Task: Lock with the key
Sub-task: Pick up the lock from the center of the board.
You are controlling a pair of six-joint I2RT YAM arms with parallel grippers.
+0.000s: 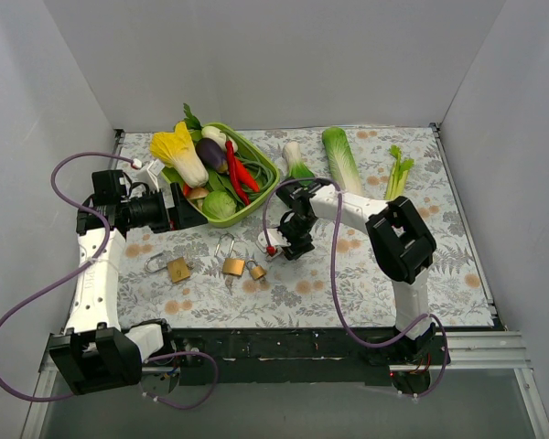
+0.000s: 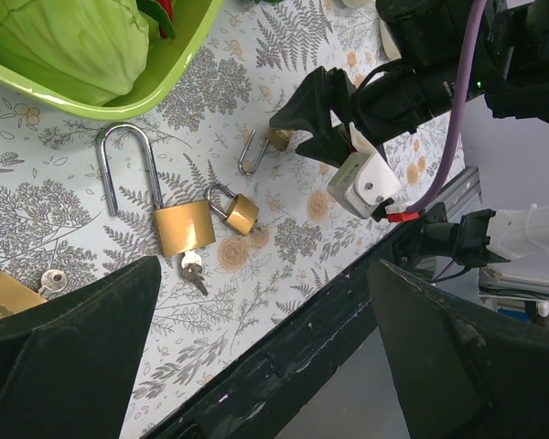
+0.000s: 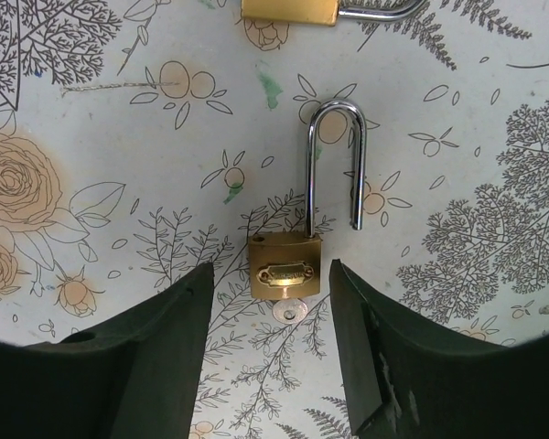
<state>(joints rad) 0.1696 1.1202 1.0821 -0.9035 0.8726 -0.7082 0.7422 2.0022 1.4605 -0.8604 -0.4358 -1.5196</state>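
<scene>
A small brass padlock (image 3: 286, 270) lies flat on the floral mat with its shackle (image 3: 334, 165) open and a silver key (image 3: 289, 312) in its base. My right gripper (image 3: 271, 283) is open just above it, one finger on each side of the body, not touching. In the top view the right gripper (image 1: 288, 240) hides this lock. It shows in the left wrist view (image 2: 276, 139) under the right gripper (image 2: 325, 114). My left gripper (image 1: 176, 208) is open and empty beside the green basket (image 1: 265, 187).
Three more brass padlocks lie in a row on the mat: (image 1: 177, 268), (image 1: 231, 264), (image 1: 255, 269). The larger one (image 2: 185, 227) has a key (image 2: 192, 272) in it. The basket holds vegetables; more lie to the right of it. The table's black front edge (image 2: 284, 347) is near.
</scene>
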